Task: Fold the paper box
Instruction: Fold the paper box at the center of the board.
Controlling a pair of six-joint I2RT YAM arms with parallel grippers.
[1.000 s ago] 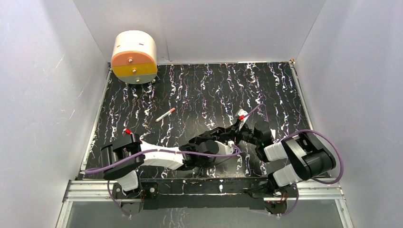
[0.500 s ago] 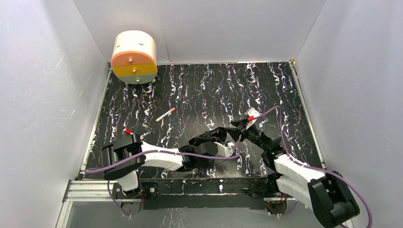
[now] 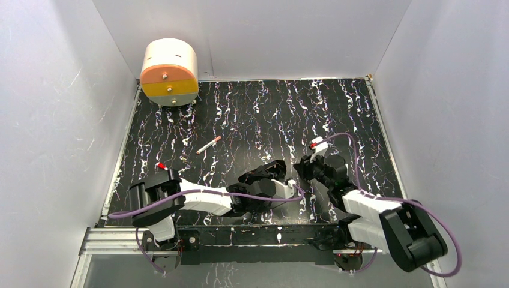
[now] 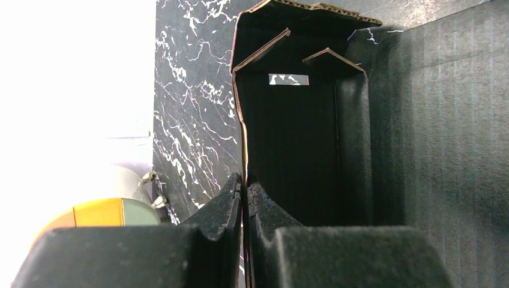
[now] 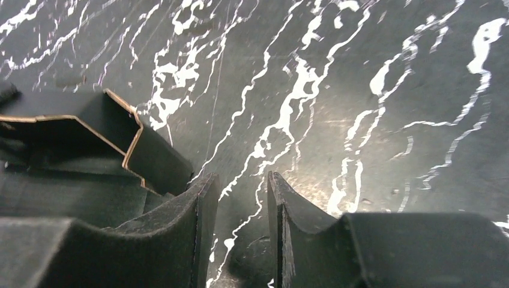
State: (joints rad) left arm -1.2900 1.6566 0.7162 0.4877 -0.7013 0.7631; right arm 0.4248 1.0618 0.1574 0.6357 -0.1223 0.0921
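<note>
The paper box is matte black card with brown cut edges, partly folded, its walls and inner flaps standing up. My left gripper is shut on one thin side wall of it. From above, that gripper and the box sit low and centre on the marbled surface. My right gripper is open with only the marbled surface between its fingers. The box lies just to its left, close to the left finger. In the top view the right gripper is right beside the box.
A cream cylinder with an orange and yellow face stands at the back left corner. A small pen lies left of centre. White walls close in the marbled table on three sides.
The right arm has swung and its gripper has moved a little to the right, beside the box. Its jaws have narrowed slightly. The left arm has held still on the box.
</note>
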